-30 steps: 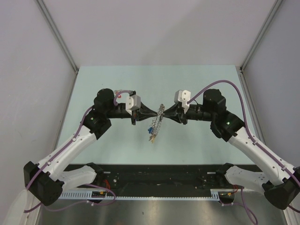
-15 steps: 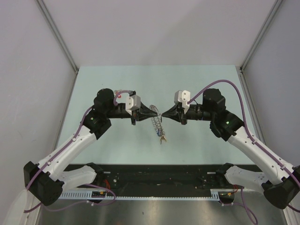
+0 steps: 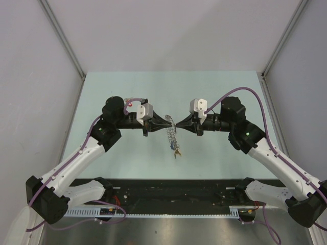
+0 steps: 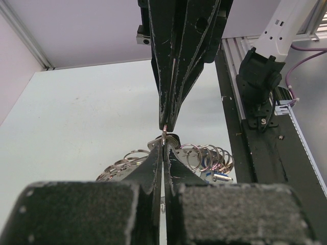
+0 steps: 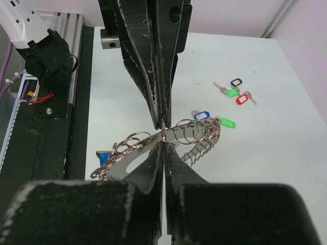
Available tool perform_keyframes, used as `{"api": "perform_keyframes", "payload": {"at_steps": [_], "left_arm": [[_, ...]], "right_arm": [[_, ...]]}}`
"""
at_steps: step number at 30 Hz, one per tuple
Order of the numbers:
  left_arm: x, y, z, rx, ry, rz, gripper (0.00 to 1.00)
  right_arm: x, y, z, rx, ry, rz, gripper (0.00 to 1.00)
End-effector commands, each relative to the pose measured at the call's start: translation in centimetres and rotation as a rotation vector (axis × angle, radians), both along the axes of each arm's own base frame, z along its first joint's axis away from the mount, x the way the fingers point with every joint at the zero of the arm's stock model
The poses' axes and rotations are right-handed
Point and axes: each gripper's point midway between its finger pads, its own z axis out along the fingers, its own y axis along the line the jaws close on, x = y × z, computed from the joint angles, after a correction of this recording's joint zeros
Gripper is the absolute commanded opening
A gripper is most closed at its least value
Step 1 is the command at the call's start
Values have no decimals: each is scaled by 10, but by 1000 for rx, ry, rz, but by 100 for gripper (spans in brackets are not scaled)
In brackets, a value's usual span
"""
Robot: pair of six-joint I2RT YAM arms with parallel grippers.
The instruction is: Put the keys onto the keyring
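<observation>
Both arms meet tip to tip over the middle of the table (image 3: pixel 127 87). The left gripper (image 3: pixel 169 124) is pressed together, pinching the top of the keyring (image 3: pixel 171 136). The right gripper (image 3: pixel 179 125) is clamped tight too, on the same spot from the other side, with its tips just short of the left's.

The keyring dangles below the pinch point, stiff: a flat silvery hoop carrying many small split rings. I cannot tell whether its low end touches the table. A small bunch of keys (image 3: pixel 177 151) hangs at that low end, and the right wrist view shows a blue tag (image 5: pixel 104 158) there.

The right wrist view also shows loose keys lying on the table beyond the ring. A black tag (image 5: pixel 236 81), a green tag (image 5: pixel 233 92) and a red tag (image 5: pixel 242 99) are clustered close together, well apart from the ring.

Nearer in, a second blue tag (image 5: pixel 202 114) and a second green tag (image 5: pixel 226 122) sit just beside the ring's loops. I cannot tell whether they are threaded on or lying behind it.

The left wrist view shows both sets of fingertips closed on the keyring, loops fanning out to the right.
</observation>
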Motion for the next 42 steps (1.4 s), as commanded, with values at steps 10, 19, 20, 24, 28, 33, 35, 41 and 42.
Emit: {"api": "perform_keyframes", "payload": {"at_steps": [10, 19, 20, 24, 28, 33, 35, 41, 42], "left_arm": [[4, 1, 27, -66, -24, 35, 0], [16, 1, 26, -53, 15, 98, 0], [17, 1, 25, -51, 18, 106, 0], [21, 1, 23, -40, 24, 123, 0], [25, 2, 23, -31, 26, 144, 0], [26, 2, 25, -40, 38, 155, 0], [27, 2, 25, -46, 49, 162, 0], [23, 1, 28, -67, 48, 146, 0], [23, 1, 28, -68, 49, 143, 0]], "right_arm": [[-4, 0, 8, -1, -64, 0, 0], [-4, -1, 4, -33, -92, -40, 0], [-4, -1, 4, -34, -96, -46, 0], [-2, -1, 6, -36, -111, -72, 0], [-2, -2, 7, -37, -119, -84, 0], [-2, 1, -1, -64, -106, -87, 0], [0, 1, -6, -80, -95, -93, 0], [7, 0, -13, -96, -76, -129, 17], [8, 1, -14, -100, -73, -133, 20]]}}
